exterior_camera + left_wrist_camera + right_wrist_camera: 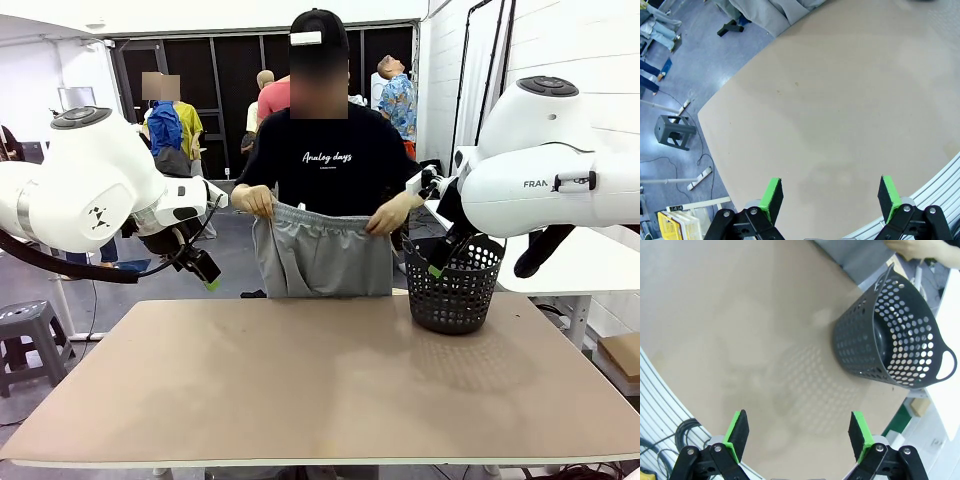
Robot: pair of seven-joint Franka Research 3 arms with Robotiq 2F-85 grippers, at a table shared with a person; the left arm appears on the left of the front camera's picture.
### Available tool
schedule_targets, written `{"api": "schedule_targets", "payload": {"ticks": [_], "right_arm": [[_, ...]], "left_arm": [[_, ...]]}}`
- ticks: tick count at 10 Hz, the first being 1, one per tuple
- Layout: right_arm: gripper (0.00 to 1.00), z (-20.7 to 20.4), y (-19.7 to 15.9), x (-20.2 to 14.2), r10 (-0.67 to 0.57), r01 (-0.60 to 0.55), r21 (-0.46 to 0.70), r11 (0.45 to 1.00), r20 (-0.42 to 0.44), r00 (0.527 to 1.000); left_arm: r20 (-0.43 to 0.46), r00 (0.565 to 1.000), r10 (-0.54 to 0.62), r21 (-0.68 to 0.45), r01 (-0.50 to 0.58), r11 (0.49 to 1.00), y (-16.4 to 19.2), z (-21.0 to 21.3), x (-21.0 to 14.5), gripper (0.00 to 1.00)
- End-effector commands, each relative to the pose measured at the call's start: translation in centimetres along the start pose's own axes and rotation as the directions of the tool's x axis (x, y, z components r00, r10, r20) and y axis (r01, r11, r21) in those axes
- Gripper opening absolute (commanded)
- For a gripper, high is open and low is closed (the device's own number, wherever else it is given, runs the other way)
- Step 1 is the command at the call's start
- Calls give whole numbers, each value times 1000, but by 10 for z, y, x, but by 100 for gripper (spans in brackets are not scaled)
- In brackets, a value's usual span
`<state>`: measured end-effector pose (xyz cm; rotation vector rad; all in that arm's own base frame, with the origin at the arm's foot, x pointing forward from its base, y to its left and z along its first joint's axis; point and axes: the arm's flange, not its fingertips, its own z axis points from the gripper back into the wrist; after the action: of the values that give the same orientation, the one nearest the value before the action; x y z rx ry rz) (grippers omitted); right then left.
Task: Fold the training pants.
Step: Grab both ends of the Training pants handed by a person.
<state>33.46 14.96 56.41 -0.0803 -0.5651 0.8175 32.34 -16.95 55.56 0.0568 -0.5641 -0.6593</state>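
A person in a black T-shirt at the far side holds the light grey training pants (322, 250) up by the waistband with both hands, the legs hanging down behind the table's far edge. A corner of the training pants (785, 12) shows at the top of the left wrist view, and the training pants (852, 257) also show top centre in the right wrist view. My left gripper (208, 275) hangs above the table's far left, open with nothing between its green pads (771, 196). My right gripper (442, 262) is raised beside the basket, open and empty.
A black mesh basket (455, 280) stands on the tan table (320, 380) at the far right, also seen as the basket (890, 340) in the right wrist view. A grey stool (22, 335) stands on the floor left of the table.
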Motion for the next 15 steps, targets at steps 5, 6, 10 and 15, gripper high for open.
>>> {"api": "schedule_targets", "payload": {"ticks": [5, 6, 10, 15], "right_arm": [[100, 0, 0, 0, 0, 0, -2, 1000, 3, 1000], [100, 0, 0, 0, 0, 0, -2, 1000, 3, 1000], [100, 0, 0, 0, 0, 0, -2, 1000, 3, 1000], [100, 0, 0, 0, 0, 0, -2, 1000, 3, 1000]], "left_arm": [[7, 1000, -2, 5, 2, 1000, 0, -2, -1, 100], [7, 1000, -2, 5, 2, 1000, 0, -2, -1, 100], [7, 1000, -2, 5, 2, 1000, 0, -2, -1, 100], [7, 1000, -2, 5, 2, 1000, 0, -2, -1, 100]]}}
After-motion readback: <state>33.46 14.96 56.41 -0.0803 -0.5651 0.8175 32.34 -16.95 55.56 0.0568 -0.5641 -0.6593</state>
